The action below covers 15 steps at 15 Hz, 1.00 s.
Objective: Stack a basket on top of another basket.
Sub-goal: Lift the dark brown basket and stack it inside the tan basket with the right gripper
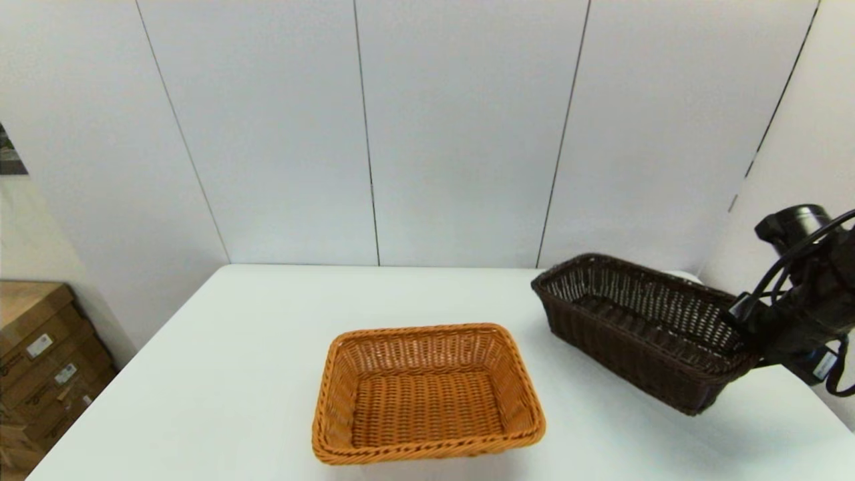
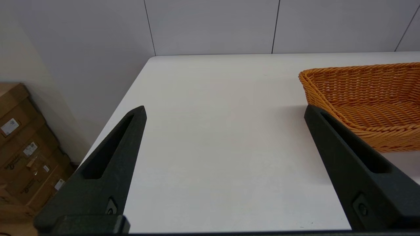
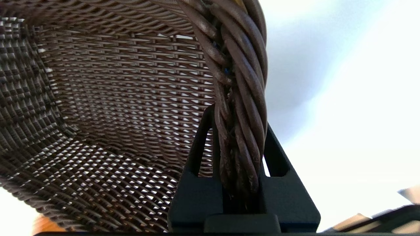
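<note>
Right gripper (image 3: 238, 131) clamps dark basket (image 1: 641, 327) rim at its near-right end, long axis running far-left; orange basket (image 1: 427, 394) lies apart; left gripper (image 2: 224, 111) wide open, empty.

A white desk (image 1: 234, 374) stands against a pale panelled wall, its top smooth and plain. Near the front, about the middle, an orange-tan basket (image 1: 427, 394) with a braided rim sits flat on the surface, open side up. To the right of it and a little farther back is a dark brown basket (image 1: 641, 327), well apart from the orange one. It looks tilted, its near right end raised; whether its far end touches the desk I cannot tell. A soft shadow lies on the desk beneath it.
</note>
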Each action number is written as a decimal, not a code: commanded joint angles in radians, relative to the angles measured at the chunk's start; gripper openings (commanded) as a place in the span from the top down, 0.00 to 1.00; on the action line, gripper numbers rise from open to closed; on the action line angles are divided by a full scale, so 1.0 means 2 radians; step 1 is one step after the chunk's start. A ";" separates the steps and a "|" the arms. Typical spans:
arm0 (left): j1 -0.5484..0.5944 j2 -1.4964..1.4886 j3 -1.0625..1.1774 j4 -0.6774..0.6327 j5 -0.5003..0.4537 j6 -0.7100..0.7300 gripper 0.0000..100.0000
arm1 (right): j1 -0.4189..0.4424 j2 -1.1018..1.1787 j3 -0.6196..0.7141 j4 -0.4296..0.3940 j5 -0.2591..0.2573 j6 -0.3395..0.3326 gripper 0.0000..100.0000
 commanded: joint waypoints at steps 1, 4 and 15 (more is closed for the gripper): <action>0.000 0.000 0.000 0.000 0.000 0.000 0.00 | -0.008 -0.080 -0.012 0.001 0.031 0.000 1.00; 0.000 0.000 0.000 0.000 0.000 0.000 0.00 | -0.003 -0.122 -0.024 0.037 0.101 -0.001 1.00; 0.000 0.000 0.000 0.000 0.000 0.000 0.00 | 0.249 -0.151 -0.041 0.078 0.216 -0.013 1.00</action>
